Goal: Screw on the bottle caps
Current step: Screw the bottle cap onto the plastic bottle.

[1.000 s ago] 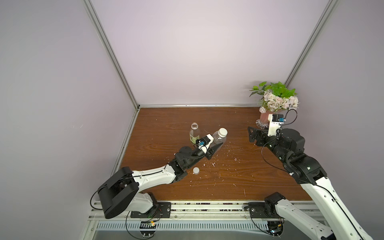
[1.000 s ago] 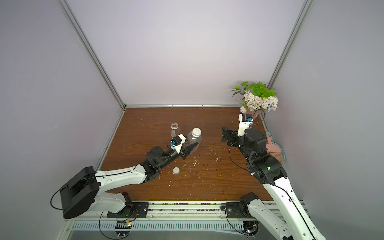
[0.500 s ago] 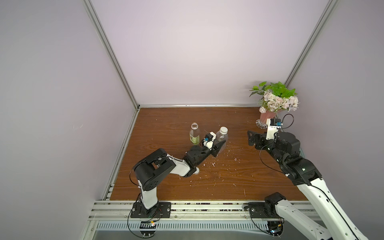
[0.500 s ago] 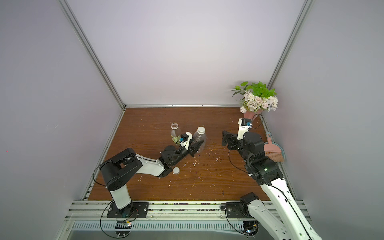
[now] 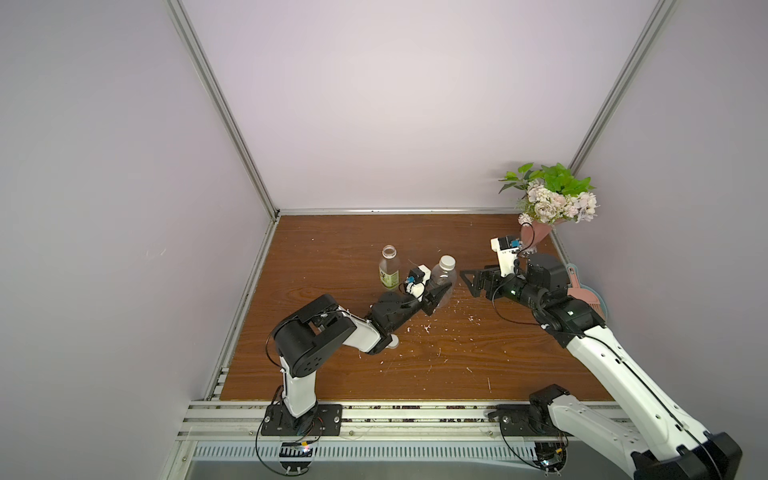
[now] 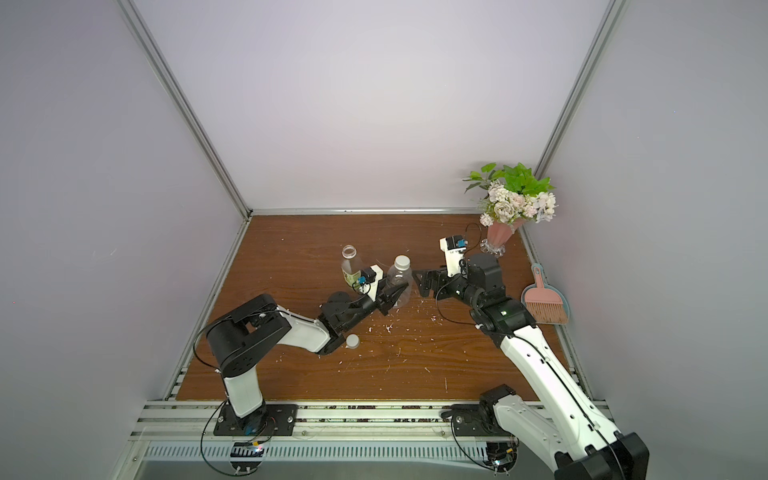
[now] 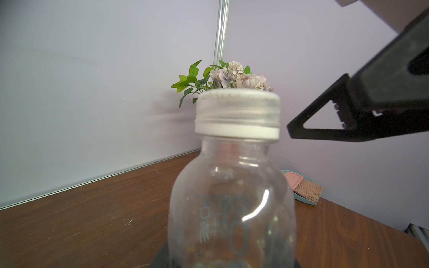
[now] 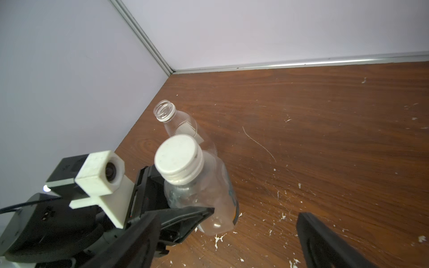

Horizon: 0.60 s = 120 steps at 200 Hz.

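Both top views: my L pincer (image 5: 437, 294) is clamped low on the bare bottle (image 5: 443, 277), which is held up clear of the table (image 5: 332, 241). That grip is there so the body can't spin w/ the lid. One cap (image 5: 447, 262) sits on its neck. My R pincer (image 5: 468, 283) hangs just beside that bottle, jaws wide apart, nothing in them. The labelled bottle (image 5: 389, 272) stands near, behind my L wrist, neck open. The spare cap (image 6: 352, 340) lies by my L forearm, well apart from its bottle.

L wrist view: the bare bottle fills the frame. Its cap is level and the skirt is down near the shoulder, so it looks seated, I'd say. One R finger (image 7: 383, 88) is beside the cap, not touching. Flowers (image 7: 232, 74) & brush (image 7: 304, 188) behind.

R wrist view: the cap top faces me. My L fingers (image 8: 185, 214) pinch the bottle's lower half. The open-necked bottle is just behind it.

Judgement: 1st bottle approx done. Next job is tightening the cap on the bare bottle.
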Tool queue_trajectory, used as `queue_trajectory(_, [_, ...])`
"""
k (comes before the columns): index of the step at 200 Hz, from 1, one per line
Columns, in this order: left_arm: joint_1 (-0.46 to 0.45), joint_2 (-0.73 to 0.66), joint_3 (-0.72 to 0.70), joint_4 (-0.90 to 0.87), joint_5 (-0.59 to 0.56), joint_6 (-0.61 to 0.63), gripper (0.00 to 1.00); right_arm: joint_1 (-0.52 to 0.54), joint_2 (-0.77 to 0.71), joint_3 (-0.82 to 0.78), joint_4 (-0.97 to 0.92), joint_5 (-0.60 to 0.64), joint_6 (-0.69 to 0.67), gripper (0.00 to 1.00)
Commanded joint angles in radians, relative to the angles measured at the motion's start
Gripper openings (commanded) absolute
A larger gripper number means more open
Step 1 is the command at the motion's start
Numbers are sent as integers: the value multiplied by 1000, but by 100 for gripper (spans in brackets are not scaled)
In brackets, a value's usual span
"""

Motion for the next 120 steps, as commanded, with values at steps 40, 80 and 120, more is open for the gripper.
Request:
queue_trajectory(40, [-10, -14, 17, -11, 64, 9, 0, 8, 75, 92, 51, -138, -48, 94])
queue_trajectory(80, [-11, -12, 21, -21, 65, 21, 0, 54, 116, 140, -16, -127, -98, 92])
queue_trajectory(120, [-12, -16, 24, -25, 74, 19, 0, 69, 138, 139, -24, -74, -99, 91])
